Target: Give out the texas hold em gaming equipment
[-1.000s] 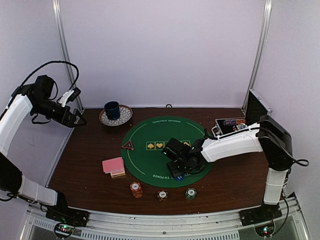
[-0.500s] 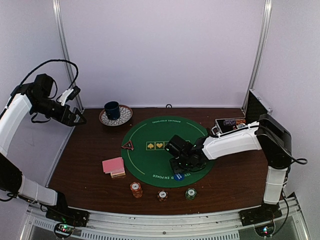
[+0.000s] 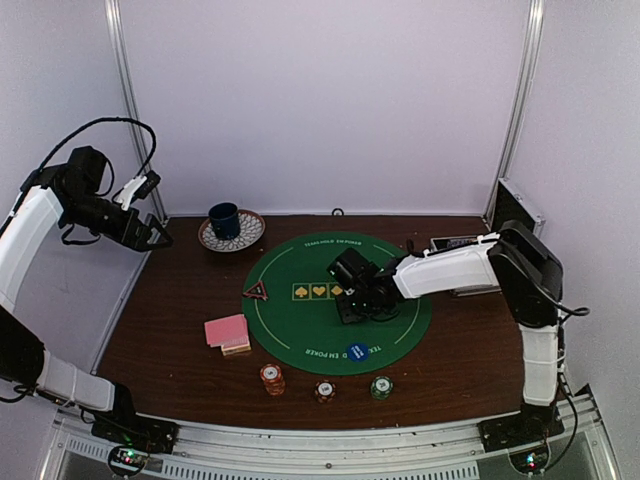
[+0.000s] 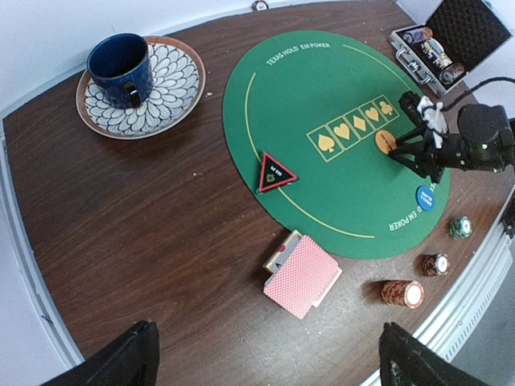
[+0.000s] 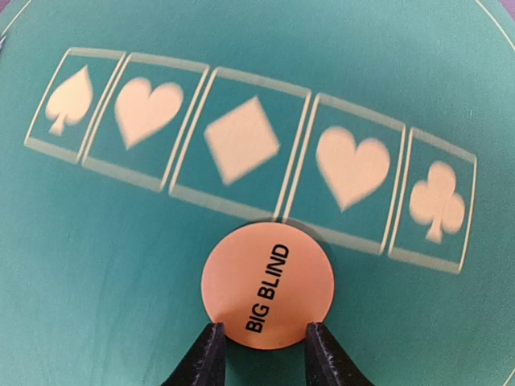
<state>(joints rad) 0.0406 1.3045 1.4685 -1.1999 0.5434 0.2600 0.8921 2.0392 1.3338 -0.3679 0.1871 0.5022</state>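
- Sitting pinched at its near edge between the two black fingers of the right gripper (image 5: 264, 331), the flat orange round button printed BIG BLIND (image 5: 267, 285) lies just on the near side of the row of five pale suit boxes, on the round green felt mat (image 5: 121, 265).
- A second ago this gripper stood at the mat's near rim, over the small blue round button (image 3: 355, 351), with its jaws wider. It has since narrowed onto the orange disc and moved to the mat's middle.
- From that I judge the big blind marker is on the way to its place. Whether it is lifted clear of the felt I cannot tell.
- The blue button now lies uncovered on the near rim, unmoved.
- Off the mat wait three short stacks of striped poker chips (image 3: 325, 391) and the pink-backed deck of cards (image 3: 227, 331); on the mat, at its left edge, is the black-red triangular marker (image 3: 256, 291).
- The left gripper (image 3: 155, 238) hangs at the far left, jaws spread wide and empty, as before.
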